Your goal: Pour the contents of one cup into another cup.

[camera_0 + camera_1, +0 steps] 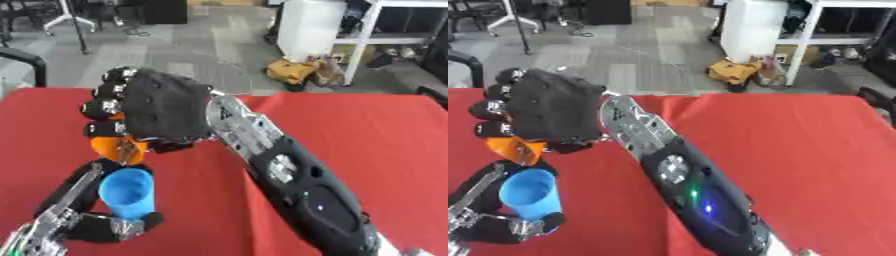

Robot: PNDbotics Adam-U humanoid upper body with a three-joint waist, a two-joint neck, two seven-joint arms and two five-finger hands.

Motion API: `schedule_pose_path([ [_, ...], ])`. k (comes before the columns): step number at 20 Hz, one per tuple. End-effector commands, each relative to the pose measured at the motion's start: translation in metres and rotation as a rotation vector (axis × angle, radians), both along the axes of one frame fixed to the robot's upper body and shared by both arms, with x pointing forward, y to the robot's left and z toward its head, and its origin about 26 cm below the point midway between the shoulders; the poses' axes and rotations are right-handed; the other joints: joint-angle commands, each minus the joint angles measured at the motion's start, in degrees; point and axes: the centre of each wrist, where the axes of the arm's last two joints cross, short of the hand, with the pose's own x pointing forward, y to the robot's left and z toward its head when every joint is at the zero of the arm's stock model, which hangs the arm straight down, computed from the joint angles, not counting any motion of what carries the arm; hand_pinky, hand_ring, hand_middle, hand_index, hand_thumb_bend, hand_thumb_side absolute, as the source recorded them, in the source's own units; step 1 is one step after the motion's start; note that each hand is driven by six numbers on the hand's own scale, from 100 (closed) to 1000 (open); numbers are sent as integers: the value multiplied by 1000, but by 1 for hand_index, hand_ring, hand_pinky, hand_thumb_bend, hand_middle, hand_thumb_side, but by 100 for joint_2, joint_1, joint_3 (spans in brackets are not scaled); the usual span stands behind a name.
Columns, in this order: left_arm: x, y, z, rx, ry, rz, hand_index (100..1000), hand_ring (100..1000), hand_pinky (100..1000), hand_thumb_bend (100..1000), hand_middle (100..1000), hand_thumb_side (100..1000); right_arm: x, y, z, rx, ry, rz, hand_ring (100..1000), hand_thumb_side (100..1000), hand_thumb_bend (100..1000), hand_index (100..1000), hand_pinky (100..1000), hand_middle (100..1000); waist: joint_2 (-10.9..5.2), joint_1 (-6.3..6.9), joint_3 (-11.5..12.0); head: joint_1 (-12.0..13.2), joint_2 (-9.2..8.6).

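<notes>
A red worktop (367, 135) fronts a grey floor, a white cabinet (308, 27) and a yellow bag (293, 71). Near the left edge, the left robot hand (96, 220) wraps a blue cup (129, 192); above, the right robot hand (162, 112) grips a tilted orange cup (118, 147), mostly hiding it.

This looks like a robotics lab or workshop rather than a home. Beyond the raised right hand (162, 107), the red table (367, 135) gives way to a grey carpet-tile floor (166, 55) with a thin cable trailing across it. Up and to the right of the hand stand a white cabinet (311, 27) and a white shelf unit (829, 27) holding clutter, with a yellow bag (293, 71) dumped on the floor at its foot. Far to the upper left of the hand, chair legs (66, 20) stand on the floor.
</notes>
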Motion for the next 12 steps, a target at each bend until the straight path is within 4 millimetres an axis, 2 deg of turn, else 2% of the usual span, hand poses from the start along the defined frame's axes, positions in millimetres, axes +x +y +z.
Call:
schedule_pose_path([
  [1,1,5,8,7,-26,2,642,430,411,578,477,100,0,-2,9,6,-35,56,306,100,100,346,409,256,-96,35,3,-4,-83],
  [12,1,5,9,7,-29,-1,643,432,412,578,477,100,3,-2,7,16,-39,61,304,100,100,342,408,255,-96,50,0,-5,-88],
])
